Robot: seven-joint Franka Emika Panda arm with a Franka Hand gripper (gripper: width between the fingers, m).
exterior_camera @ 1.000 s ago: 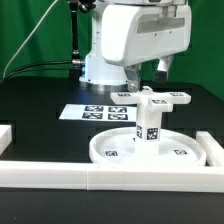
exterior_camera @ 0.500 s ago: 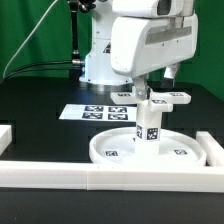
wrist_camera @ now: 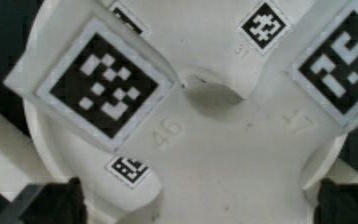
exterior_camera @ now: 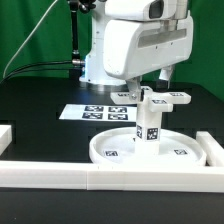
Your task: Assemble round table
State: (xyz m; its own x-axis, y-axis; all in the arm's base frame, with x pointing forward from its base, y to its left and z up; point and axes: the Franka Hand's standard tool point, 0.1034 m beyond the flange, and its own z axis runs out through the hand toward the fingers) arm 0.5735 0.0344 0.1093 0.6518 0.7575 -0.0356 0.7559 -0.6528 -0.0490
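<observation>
Pincer [exterior_camera: 146, 88] hovered above cross-shaped foot [exterior_camera: 160, 99], centre frame; spread of fingers unclear, nothing visibly held. Foot atop leg [exterior_camera: 148, 124] on disc [exterior_camera: 110, 150]. Probably fastening foot; next, descend squarely.

White foot [wrist_camera: 211, 140] bears black-and-white square tags [wrist_camera: 105, 80].

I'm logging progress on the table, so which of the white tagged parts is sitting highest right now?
The cross-shaped foot. It sits atop the upright leg, which stands in the round disc lying flat on the table.
</observation>
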